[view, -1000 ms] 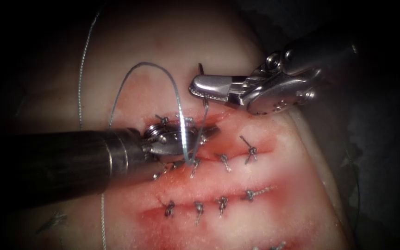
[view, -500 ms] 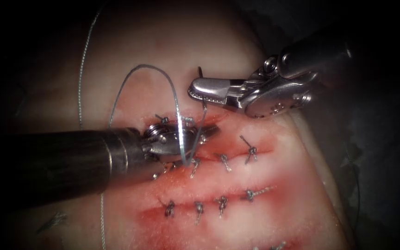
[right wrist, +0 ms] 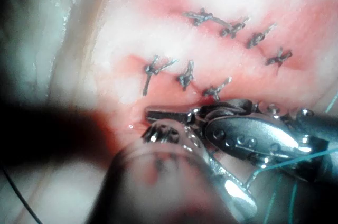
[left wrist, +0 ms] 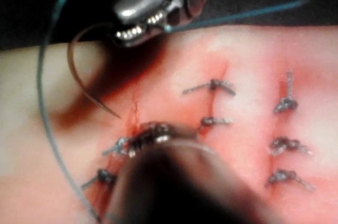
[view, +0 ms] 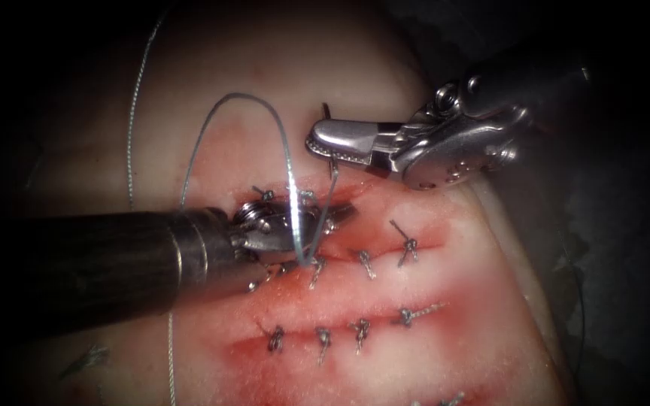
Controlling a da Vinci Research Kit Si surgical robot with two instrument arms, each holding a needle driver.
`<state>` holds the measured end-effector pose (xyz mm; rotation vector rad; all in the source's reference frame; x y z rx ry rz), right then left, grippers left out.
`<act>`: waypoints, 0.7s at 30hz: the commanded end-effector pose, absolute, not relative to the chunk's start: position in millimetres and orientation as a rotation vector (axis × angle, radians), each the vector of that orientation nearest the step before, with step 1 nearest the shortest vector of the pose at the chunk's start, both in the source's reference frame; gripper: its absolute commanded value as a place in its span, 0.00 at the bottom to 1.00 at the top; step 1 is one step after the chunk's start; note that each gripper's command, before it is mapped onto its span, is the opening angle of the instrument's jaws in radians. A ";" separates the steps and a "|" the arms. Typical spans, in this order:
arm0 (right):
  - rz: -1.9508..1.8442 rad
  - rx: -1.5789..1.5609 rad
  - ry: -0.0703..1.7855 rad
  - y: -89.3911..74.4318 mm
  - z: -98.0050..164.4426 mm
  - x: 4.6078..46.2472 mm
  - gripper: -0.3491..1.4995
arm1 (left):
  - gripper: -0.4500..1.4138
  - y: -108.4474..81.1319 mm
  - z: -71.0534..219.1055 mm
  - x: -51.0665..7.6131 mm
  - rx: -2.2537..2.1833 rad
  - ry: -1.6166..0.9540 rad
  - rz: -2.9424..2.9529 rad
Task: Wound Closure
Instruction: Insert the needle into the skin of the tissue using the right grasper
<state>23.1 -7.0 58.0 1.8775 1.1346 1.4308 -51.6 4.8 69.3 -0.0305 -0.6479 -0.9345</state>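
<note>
Everything here sits around the top cut [view: 374, 192] in the pale pink slab of pork tissue [view: 453, 316], the one above the two rows of dark knotted stitches [view: 360, 331].

The right arm's shiny silver needle driver [view: 321, 146] hovers just above that cut, clamped shut on the thin curved steel needle [left wrist: 79, 78]. In the left wrist view it grips near the thread end. The rest of the curve sweeps round and down, and the point sits right at the cut's edge. I honestly can't tell whether the tip is touching the surface or is a hair off it.

The left arm's dark-shafted needle driver [view: 336, 214] lies low across the cut on its left side, tip resting on the tissue. I can't tell if it's gripping anything.

The blue-grey suture thread [view: 242, 95] arches up in a big loop above the cut and drops back down over the left tool.

What worries me:
- **Snagging:** that loop is draped right over the left tool, so any move could snag it or yank on the nearby stitches.
- **Needle grip:** with the grip so far back, the needle could swivel if the point meets resistance.
- **Poor view:** the red fluid [view: 280, 301] pooled just below the cut makes the edge hard to read, so a bite could land too shallow.
</note>
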 end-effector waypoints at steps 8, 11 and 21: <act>1.423 1.873 1.141 -7.3 59.3 24.0 0.00 | 0.00 5.4 69.7 -52.3 -0.033 -0.651 -0.935; 1.425 1.873 1.141 -7.0 59.4 24.0 0.00 | 0.00 5.4 69.7 -52.3 -0.033 -0.651 -0.935; 1.423 1.873 1.141 -6.8 59.8 23.6 0.00 | 0.00 5.4 69.7 -52.3 -0.033 -0.651 -0.935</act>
